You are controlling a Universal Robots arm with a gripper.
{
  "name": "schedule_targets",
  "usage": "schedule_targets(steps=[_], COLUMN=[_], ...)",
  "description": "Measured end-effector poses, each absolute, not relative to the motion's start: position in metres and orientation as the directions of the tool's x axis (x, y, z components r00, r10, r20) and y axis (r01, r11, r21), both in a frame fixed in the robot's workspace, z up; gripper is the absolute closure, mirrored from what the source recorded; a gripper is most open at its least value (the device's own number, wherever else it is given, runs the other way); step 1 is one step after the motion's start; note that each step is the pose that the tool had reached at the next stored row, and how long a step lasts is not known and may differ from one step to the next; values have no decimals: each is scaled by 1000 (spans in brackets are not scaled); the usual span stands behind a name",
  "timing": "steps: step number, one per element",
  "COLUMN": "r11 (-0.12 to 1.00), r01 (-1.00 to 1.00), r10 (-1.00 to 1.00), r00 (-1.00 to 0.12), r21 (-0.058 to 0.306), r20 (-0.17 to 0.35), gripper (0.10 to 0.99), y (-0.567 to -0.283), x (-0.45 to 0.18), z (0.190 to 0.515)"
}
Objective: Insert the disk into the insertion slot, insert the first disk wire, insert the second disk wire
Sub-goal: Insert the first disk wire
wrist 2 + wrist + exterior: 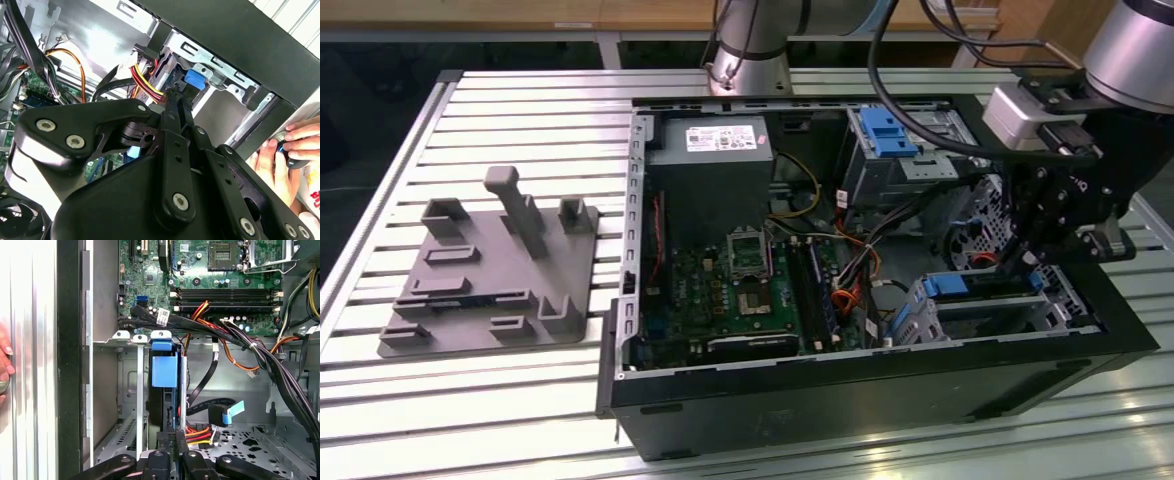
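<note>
The insertion slot (pixel 126 390) hides the disk (pixel 164 372) — all but its edge.

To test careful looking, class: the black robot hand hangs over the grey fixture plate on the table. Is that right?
No. In the exterior view the black robot hand hangs over the silvery perforated drive cage inside the open black computer case, not the grey fixture plate.

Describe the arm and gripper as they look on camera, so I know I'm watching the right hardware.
The arm is built of silver-grey cylindrical links. A pale box sits at its wrist, fed by black cables. The gripper is matte black, made of flat linkage bars pinned with silver screw heads.
</note>
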State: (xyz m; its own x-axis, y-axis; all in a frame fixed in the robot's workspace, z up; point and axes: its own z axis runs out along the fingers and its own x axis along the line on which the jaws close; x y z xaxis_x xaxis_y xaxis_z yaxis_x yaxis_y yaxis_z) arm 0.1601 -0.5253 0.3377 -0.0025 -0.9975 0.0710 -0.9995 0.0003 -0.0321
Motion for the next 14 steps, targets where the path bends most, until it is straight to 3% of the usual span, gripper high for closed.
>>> schedule_targets(steps=[14], r11=[0], r01=[-999], r10=[-997], r00=[-3], r21=[-32], r20=[71], gripper=[922], y=[-525], x=[160], z=[334])
